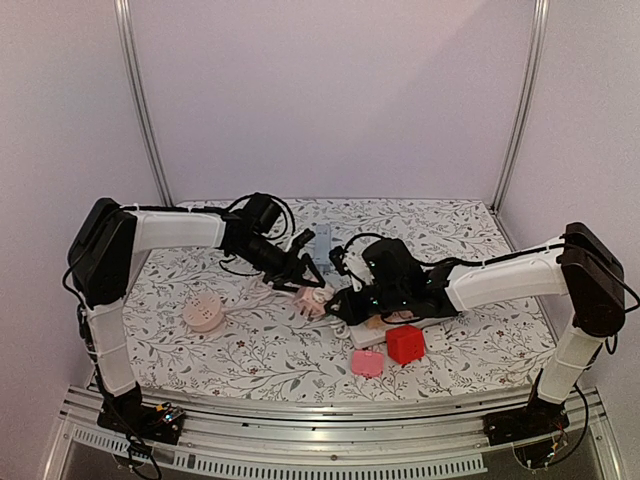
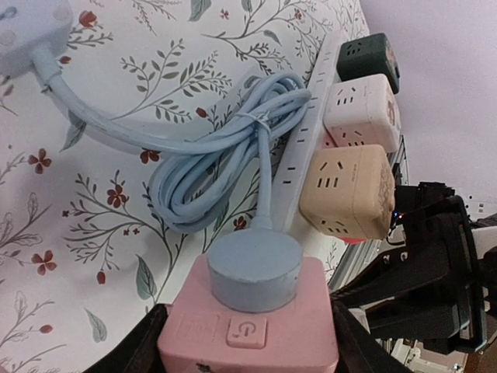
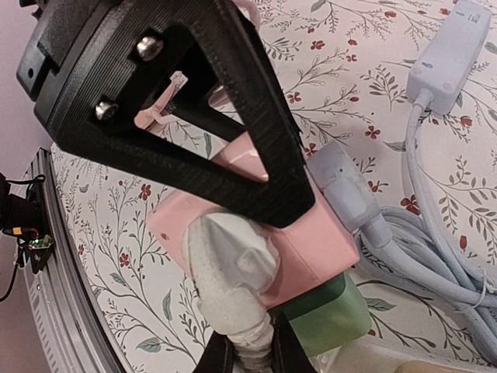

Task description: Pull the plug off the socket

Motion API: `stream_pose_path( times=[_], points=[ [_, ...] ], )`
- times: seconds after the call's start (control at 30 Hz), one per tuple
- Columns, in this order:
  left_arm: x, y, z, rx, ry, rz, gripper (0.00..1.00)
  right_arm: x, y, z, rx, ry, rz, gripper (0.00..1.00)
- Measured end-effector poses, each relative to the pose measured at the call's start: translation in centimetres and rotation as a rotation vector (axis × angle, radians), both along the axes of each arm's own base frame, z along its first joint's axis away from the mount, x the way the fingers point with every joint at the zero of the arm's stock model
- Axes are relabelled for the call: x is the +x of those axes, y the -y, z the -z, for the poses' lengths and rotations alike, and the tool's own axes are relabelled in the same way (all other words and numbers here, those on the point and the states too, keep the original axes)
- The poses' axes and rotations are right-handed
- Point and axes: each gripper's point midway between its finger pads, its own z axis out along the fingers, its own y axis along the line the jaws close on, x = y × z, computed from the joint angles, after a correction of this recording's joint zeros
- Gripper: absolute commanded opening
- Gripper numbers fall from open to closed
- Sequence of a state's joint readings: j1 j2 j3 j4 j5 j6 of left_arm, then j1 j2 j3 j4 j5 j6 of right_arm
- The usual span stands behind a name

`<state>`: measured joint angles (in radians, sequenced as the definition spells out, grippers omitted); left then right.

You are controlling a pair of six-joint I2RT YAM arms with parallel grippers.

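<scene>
Plug (image 3: 233, 284) — white, in pink socket (image 3: 307, 256) — btwn right fingers (image 3: 216, 359).

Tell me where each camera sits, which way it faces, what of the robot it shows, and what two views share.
Top external: above and behind the robot, facing down onto the floral table; left arm and right arm both show.
Left wrist: on the left arm, facing along the left fingers to the pink socket cube they clamp.
Right wrist: on the right arm, facing along the right fingers to the white plug in that cube.
Shared: both wrist views show the cube and the blue cable.
</scene>
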<state>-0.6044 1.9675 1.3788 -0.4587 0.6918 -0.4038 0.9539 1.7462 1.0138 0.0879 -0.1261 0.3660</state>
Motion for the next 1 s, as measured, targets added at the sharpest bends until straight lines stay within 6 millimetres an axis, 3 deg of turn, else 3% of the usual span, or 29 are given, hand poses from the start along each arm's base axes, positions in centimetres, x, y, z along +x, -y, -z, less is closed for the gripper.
stream_pose_path(
  times=[0.5,1.0],
  points=[
    [0.2,-0.7,-0.8,-0.084,-0.007,-0.007,0.35,0.5,-0.9,-0.3,0.048,0.015,0.005,0.0],
    [0.6,-1.6,-0.7,0.008,0.062,-0.03,0.34,0.6,-1.3,-0.1,0.061,0.012,-0.002,0.0]
  ],
)
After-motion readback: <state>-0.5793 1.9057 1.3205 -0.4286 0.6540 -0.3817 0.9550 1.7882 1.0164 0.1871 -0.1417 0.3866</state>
